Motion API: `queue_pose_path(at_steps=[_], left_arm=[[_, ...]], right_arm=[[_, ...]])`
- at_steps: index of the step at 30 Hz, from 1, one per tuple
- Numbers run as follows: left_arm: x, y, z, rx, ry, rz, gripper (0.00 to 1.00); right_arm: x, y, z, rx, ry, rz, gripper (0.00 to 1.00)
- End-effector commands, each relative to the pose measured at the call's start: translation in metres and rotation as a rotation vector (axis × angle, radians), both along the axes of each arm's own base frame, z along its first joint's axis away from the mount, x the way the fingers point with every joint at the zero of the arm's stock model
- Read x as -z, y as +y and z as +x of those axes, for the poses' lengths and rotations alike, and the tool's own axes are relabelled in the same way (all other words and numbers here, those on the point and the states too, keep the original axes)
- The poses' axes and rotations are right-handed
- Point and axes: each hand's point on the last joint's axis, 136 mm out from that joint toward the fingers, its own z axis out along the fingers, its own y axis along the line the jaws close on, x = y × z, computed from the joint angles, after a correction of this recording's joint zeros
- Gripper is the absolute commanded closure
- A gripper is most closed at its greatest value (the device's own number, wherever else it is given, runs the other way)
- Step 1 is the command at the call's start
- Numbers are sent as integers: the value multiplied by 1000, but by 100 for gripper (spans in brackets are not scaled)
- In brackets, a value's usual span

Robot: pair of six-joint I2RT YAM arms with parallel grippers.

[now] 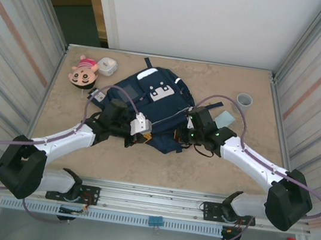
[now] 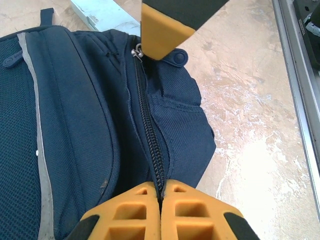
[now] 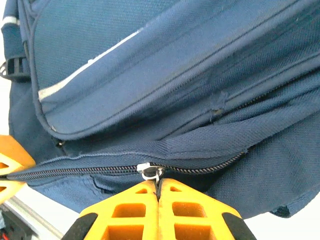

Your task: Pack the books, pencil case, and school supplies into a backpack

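Observation:
The navy backpack (image 1: 151, 100) lies flat mid-table with its zipper partly open along the near side. My left gripper (image 1: 141, 127) is shut on the zipper seam (image 2: 150, 150) at the backpack's near edge (image 2: 161, 196). My right gripper (image 1: 190, 130) is shut on the metal zipper pull (image 3: 150, 170), with the fingertips pinched just below the slider (image 3: 159, 182). A pale blue pad (image 1: 226, 119) lies on the table right of the backpack. One small white-and-dark packet (image 1: 98, 94) sits at its left edge. The books are out of view.
A pink doll head (image 1: 84, 71) and a small white case (image 1: 107, 65) sit at the back left; I cannot tell whether that is the pencil case. A grey cup (image 1: 245, 100) stands at the back right. Metal walls close in both sides, and a rail (image 2: 300, 100) runs along the near edge.

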Motion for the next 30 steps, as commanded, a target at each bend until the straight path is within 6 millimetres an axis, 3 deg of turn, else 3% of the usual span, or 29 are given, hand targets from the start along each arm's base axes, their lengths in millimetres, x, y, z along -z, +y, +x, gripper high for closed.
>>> queue_pose_path(at_steps=[1,8,12,14,19,24,26,30], left_arm=[[-16,-4,-4,29,-31,-44,100],[-21,-7,-5,43,-28,-68,100],[-23,-7,-6,47,-30,-74,100],[-23,-7,-6,46,-32,-74,100],[-17,-2,2,-6,-44,-31,100],[-1,17,17,-98,-105,101,100],[4,25,23,-123,-120,146,100],[6,31,35,-148,-133,185,98]], right_arm=[[3,5,-6,-53,9,37,100],[10,25,-4,-100,22,72,75],[17,25,0,-94,25,48,71],[21,20,3,-73,32,16,75],[26,-6,8,7,43,-93,99],[24,-44,6,105,59,-122,100],[21,-43,-2,88,56,-105,100],[16,-13,-24,24,21,-20,100]])
